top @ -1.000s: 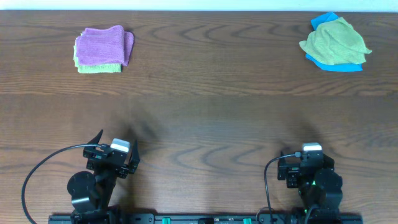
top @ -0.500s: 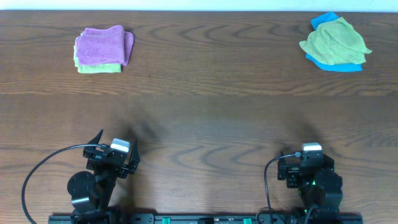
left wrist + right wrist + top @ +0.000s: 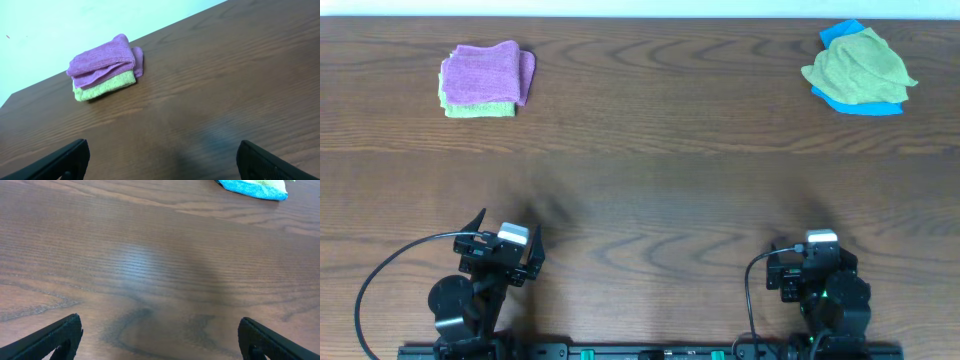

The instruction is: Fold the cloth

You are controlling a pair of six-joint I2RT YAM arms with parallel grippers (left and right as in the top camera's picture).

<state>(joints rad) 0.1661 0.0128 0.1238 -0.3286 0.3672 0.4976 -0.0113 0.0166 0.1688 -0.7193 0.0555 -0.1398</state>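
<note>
Both low, tucked back: left pincer (image 3: 162, 161), right pincer (image 3: 160, 336) parted.

Cloth (image 3: 860, 66) fuzzy matt microfiber; table (image 3: 650, 180) dark wood grain, faint sheen.

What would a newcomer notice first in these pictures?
A crumpled lime-green cloth lies on a bright blue cloth at the far right corner. At far left, a purple cloth sits on a folded green cloth. The left end effector and right end effector are open at the near edge.
</note>
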